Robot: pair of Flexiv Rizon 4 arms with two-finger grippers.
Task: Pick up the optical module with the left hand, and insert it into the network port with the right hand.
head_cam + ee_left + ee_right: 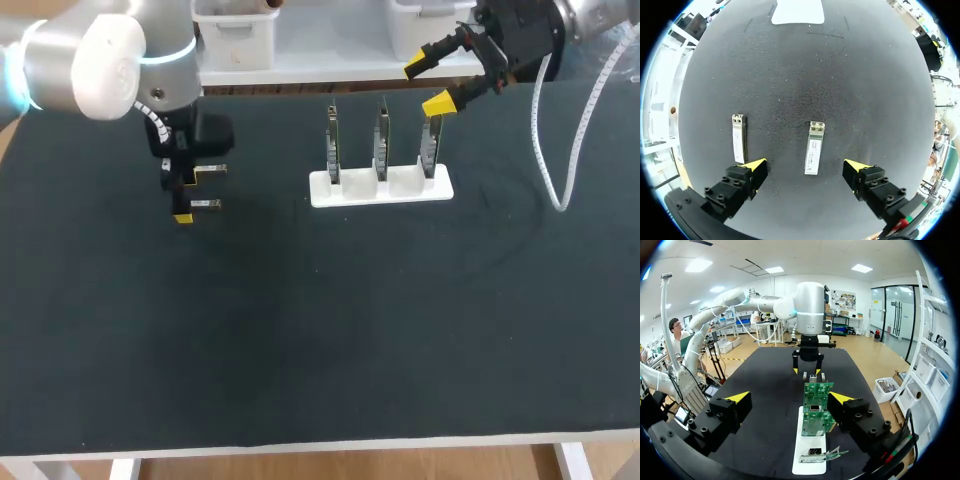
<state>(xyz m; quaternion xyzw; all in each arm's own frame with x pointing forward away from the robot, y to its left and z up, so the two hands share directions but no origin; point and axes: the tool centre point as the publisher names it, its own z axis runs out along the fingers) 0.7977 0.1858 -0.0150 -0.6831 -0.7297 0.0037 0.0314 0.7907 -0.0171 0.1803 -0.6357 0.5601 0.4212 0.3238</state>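
Observation:
Two silver optical modules lie flat on the black table. One module (pixel 814 147) (pixel 206 204) lies between the fingers of my open left gripper (pixel 806 169) (pixel 185 198), which points down just above it. The other module (pixel 739 138) (pixel 212 168) rests outside one finger. A white holder (pixel 381 187) (pixel 809 460) carries three upright green circuit boards (pixel 817 390) with the network ports. My right gripper (pixel 428 86) (pixel 789 398) hangs open and empty above the holder's far right end, looking along the boards towards my left arm (pixel 810 305).
A white cable (pixel 545 150) droops from my right arm onto the table to the right of the holder. The black mat (pixel 320 330) stretches bare towards the near edge.

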